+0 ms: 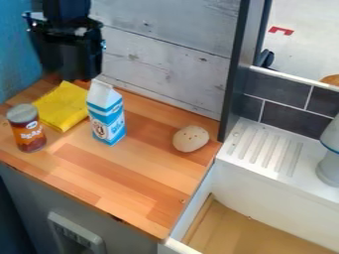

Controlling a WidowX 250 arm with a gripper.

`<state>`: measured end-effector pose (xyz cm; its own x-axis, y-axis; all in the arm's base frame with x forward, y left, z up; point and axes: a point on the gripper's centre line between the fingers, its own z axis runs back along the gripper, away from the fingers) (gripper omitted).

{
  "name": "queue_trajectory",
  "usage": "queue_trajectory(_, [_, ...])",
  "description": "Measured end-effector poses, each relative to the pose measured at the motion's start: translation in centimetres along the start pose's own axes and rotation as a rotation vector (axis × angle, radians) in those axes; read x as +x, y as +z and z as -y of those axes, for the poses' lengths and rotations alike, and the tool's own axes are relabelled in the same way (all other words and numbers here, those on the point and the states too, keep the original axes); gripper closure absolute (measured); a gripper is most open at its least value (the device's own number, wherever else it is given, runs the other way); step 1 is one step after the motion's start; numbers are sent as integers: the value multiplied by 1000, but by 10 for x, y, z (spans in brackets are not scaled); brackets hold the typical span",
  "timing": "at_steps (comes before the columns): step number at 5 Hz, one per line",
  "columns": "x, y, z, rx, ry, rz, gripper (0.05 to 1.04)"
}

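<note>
Sink (271, 196) nearest; your gripper (79, 75) near carton (106, 115) – can't tell whether it's open.
Swing low sideways – you could tip that tall carton.

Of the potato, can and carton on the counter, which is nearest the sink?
The potato, pale with dark spots, lying near the right edge of the counter; the blue-and-white carton and brown can stand upright, farther left.

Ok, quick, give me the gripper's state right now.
Gripper: at the view's upper left, near the yellow cloth and the milk carton; whether it is open, closed or holding something cannot be told.
</note>
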<state>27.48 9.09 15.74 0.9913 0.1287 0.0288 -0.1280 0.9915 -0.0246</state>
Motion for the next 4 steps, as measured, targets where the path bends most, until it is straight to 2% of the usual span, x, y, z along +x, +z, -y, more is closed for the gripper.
queue_trajectory(1, [0, -1, -26, 102, 11, -26, 83])
queue_trajectory(2, [-2, 4, -56, 162, -76, -117, 83])
queue_trajectory(3, [-7, 7, -96, 156, -60, -124, 83])
queue_trajectory(4, [-10, 1, -129, 118, -38, -154, 83])
